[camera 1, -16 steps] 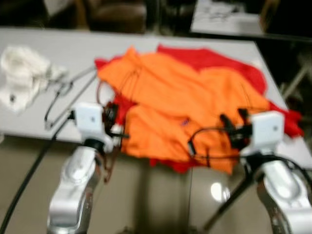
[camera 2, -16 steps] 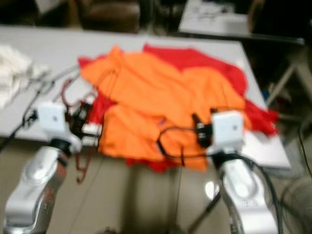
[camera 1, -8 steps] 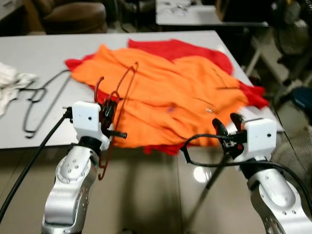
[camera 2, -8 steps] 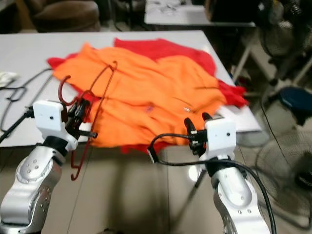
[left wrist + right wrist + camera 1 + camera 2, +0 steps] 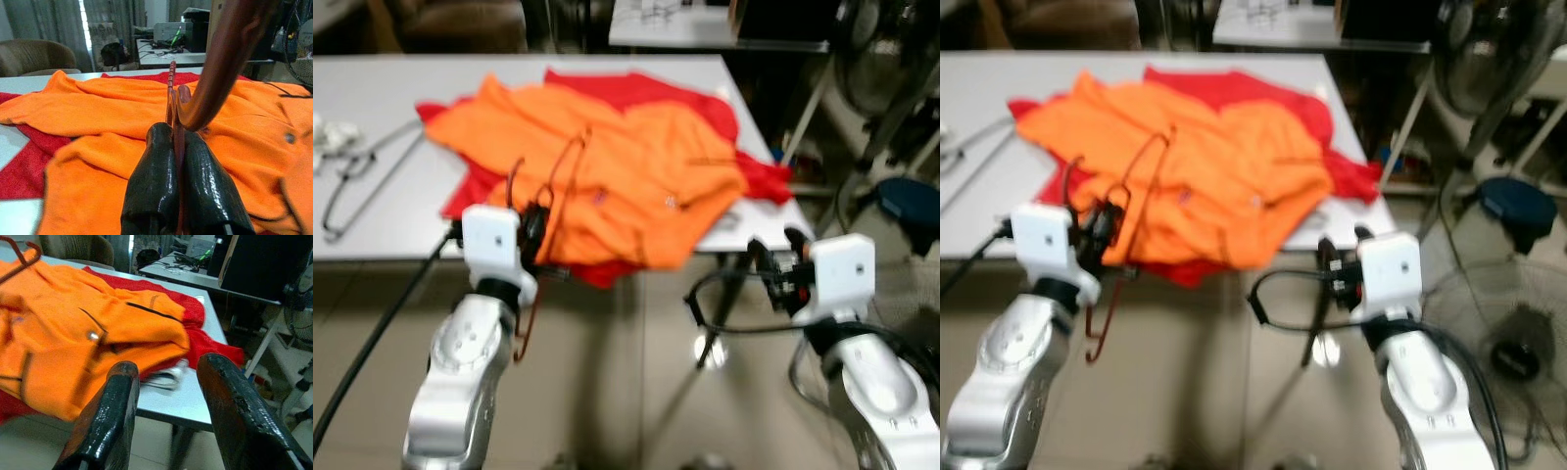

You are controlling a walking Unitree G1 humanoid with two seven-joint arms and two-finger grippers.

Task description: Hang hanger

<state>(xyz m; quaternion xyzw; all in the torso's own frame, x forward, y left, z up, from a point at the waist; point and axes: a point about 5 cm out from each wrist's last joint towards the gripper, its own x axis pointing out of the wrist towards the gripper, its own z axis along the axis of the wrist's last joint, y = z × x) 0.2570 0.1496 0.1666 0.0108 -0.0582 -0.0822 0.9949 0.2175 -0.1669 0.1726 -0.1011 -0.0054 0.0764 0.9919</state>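
My left hand [image 5: 175, 147] pinches the thin dark-red wire hanger [image 5: 570, 162], fingers pressed together on its wire, holding it at the near edge of the grey table [image 5: 391, 83], over the rumpled orange garment [image 5: 607, 157] that lies on a red cloth [image 5: 715, 108]. My right hand [image 5: 166, 377] hangs off the table's right corner, fingers spread. A grey wire hanger [image 5: 362, 181] lies further left on the table.
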